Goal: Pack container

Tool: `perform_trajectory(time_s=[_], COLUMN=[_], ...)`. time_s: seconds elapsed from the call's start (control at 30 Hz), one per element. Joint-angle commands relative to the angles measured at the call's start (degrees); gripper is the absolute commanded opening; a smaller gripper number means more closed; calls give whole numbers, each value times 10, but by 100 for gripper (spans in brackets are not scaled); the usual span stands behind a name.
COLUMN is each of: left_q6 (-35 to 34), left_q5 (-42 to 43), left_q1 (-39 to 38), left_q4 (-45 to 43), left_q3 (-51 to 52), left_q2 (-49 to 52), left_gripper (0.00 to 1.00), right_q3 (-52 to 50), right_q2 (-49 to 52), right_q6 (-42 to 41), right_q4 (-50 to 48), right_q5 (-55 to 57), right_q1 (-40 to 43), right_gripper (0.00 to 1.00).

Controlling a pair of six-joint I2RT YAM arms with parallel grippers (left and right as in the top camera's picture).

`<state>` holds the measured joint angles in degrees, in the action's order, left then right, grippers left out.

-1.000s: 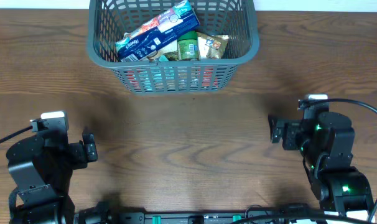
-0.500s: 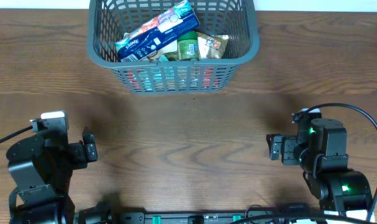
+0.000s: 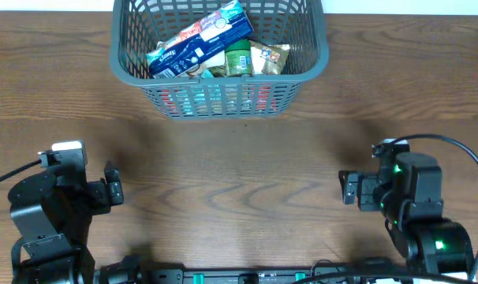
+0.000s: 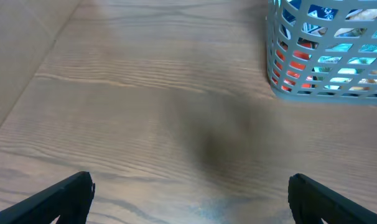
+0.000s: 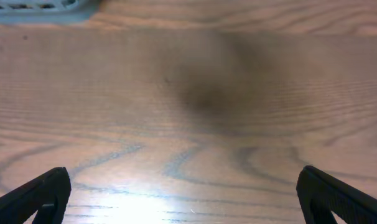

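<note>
Overhead: the container [image 3: 219, 99] is at the far side of the table [image 3: 239, 158], packets piled inside, a blue packet [image 3: 199, 39] on top. Left gripper [image 3: 113, 192] sits well back off its near-left corner, and right gripper [image 3: 348, 188] well back off its near-right. Left wrist: jaws spread wide, nothing between, container upper right. Right wrist: same deal, wide and empty, just a sliver of container top left.
</note>
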<state>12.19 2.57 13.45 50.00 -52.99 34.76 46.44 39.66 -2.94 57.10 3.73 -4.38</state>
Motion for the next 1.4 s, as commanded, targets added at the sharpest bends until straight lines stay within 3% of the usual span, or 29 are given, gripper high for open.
perform_trajectory(time_s=[0.0,0.23,0.37,0.5,0.73,0.83,1.07,1.37], left_q6=[-3,-3,-3,-3,-3,-3,-3,-3], left_q5=[-7,-7,-7,-7,-7,-7,-7,-7], left_q1=[1,1,1,1,1,1,1,1], left_q4=[1,1,1,1,1,1,1,1], left_q3=[0,0,0,0,0,0,0,0], left_q2=[1,1,1,1,1,1,1,1], left_gripper=[99,98,98,99,99,98,99,98], right_q3=[-4,-57,-127,-217,-401,-452,-461,-461], right_q2=[-57,-262,-369,-391,-394,-394,-394,-393], right_q6=[2,2,2,2,0,0,4,2], right_q4=[11,14,-38,-177,-557,-643,-531,-529], right_q5=[9,-6,-28,-47,-37,-13,3,-28], right_q1=[-10,0,12,9,-12,-13,-12,-12], right_gripper=[99,99,99,99,99,99,99,99])
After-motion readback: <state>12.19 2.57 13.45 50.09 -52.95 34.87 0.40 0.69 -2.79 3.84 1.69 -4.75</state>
